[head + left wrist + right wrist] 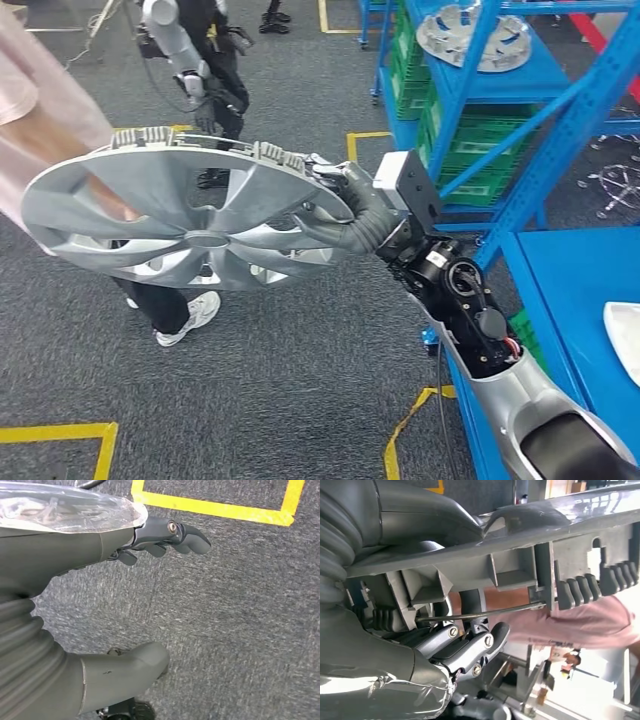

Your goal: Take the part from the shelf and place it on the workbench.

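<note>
One silver hubcap (pixel 189 215) is hanging mid-frame over the grey floor (pixel 302 390), the right hand (pixel 355 215) pinching its rim. A second hubcap (pixel 472 35) is lying on the blue shelf (pixel 543 80), upper right. The right wrist view is showing fingers (pixel 471 647) curling under the rim's clips. The left hand (pixel 113 600) is hanging with fingers together, holding nothing.
</note>
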